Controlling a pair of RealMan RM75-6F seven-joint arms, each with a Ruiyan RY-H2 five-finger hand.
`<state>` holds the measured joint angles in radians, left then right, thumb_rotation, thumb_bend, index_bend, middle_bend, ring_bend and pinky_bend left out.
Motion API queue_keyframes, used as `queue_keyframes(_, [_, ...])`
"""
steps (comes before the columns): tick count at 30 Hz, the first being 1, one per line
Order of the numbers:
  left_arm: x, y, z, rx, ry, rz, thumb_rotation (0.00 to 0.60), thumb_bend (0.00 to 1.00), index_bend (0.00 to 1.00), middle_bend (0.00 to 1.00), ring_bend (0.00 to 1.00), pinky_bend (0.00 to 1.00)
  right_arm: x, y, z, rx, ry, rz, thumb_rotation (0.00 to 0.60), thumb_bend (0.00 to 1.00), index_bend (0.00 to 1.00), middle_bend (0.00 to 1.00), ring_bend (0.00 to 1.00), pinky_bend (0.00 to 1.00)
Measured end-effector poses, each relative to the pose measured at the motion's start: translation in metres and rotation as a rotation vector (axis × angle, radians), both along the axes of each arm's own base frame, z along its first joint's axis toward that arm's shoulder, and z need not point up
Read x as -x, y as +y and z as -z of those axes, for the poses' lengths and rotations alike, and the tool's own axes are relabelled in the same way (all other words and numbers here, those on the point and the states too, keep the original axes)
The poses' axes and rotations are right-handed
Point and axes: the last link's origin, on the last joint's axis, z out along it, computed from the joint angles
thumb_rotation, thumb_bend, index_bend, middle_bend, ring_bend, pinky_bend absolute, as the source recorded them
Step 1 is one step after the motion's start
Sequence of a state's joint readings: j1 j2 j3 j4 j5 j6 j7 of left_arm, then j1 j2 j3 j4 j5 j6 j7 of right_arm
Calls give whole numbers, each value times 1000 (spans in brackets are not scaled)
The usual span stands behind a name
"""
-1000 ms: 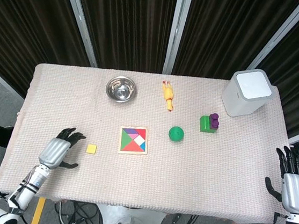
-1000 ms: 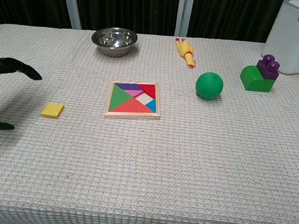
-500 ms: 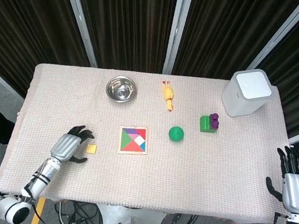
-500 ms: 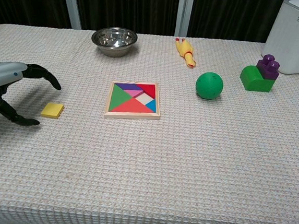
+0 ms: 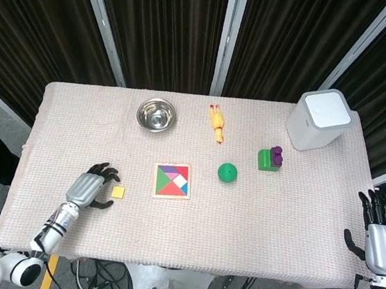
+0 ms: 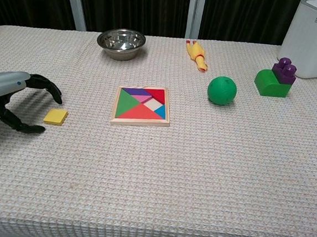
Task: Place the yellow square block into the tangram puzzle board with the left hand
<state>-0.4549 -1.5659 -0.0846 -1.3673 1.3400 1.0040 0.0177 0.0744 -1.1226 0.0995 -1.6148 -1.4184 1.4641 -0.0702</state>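
Observation:
The yellow square block [image 5: 118, 192] [image 6: 55, 116] lies flat on the cloth, left of the tangram puzzle board [image 5: 173, 180] [image 6: 142, 106]. The board holds several coloured pieces and shows a pale empty square slot near its right side. My left hand [image 5: 89, 188] [image 6: 13, 96] hovers just left of the block, fingers spread and curved around it, thumb low in front, holding nothing. My right hand [image 5: 381, 239] sits off the table's right front corner, fingers apart and empty; the chest view does not show it.
A steel bowl [image 5: 156, 114] [image 6: 121, 42] stands at the back. A yellow rubber chicken [image 5: 216, 123], a green ball [image 5: 227, 173] [image 6: 222, 90], a green and purple block [image 5: 269, 158] and a white bin [image 5: 319, 119] fill the right half.
My left hand has moved right, from well left of the yellow block to close beside it, then settled slightly lower. The block and my right hand have not moved.

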Motion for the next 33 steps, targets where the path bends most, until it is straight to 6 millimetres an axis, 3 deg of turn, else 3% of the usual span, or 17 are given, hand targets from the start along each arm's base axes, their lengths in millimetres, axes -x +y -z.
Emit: queue_keyframes(33, [-8,5,6,9,-19,-10,600,319,424,183,35,102,5,1,-1,2,-3,16,600,269,0,0,0,0])
